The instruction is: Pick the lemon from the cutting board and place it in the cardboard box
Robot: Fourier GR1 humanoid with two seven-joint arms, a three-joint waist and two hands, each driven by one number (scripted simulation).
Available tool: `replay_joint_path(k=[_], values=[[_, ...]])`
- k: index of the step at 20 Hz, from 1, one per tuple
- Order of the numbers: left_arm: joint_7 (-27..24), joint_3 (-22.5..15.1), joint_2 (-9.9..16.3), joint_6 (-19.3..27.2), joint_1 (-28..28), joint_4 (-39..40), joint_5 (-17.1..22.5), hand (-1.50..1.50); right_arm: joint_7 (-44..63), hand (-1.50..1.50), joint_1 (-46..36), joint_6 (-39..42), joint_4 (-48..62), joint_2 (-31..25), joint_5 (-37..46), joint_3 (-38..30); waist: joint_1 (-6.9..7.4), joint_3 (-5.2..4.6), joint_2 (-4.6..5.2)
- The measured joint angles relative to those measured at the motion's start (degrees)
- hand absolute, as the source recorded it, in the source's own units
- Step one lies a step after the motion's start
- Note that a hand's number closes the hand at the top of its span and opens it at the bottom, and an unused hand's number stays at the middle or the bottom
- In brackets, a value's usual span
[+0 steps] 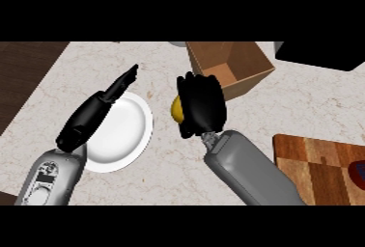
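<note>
From the head view, the right hand (pixel 202 103) is curled round the lemon (pixel 176 110), whose yellow rind shows only as a small patch at the hand's left edge. Hand and fruit hang over the pale, speckled stone counter (pixel 178 164), just beside the open cardboard box (pixel 246 79), near its lower left corner and not inside it. The box is plain brown with slanted walls. The wooden cutting board (pixel 321 166), a chequer of reddish-brown blocks, lies well apart at the lower right, with a dark red and blue thing (pixel 358 171) on it, cut off by the edge. The left hand (pixel 96 111) stretches with straight, relaxed fingers over the round, glossy white plate (pixel 132 130), holding nothing.
</note>
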Motion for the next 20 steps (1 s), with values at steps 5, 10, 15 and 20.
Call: replay_joint_path(k=[5,10,15,20], values=[[0.3,0.0,-0.4,0.4,-1.2,1.5,-0.5,0.00,9.9,1.50,-10.9,-6.0,4.9,0.5,-1.0,-2.5,-0.45,-0.03,-0.20],[0.0,0.1,-1.0,1.4,-1.6,2.4,-1.1,0.00,19.0,1.50,-19.4,-12.4,11.9,0.6,-1.2,-5.9,-1.38,-0.07,-0.25],[-0.4,1.3,-0.2,1.6,-1.2,2.6,-0.9,0.00,21.7,1.50,-26.4,-17.4,21.0,0.5,-1.1,-9.6,-2.83,-0.05,-0.38],[-0.8,2.4,0.4,2.3,-0.9,3.5,-1.3,0.00,21.7,1.50,-32.7,-20.1,31.7,0.4,-1.9,-12.5,-4.80,-0.03,-0.53]])
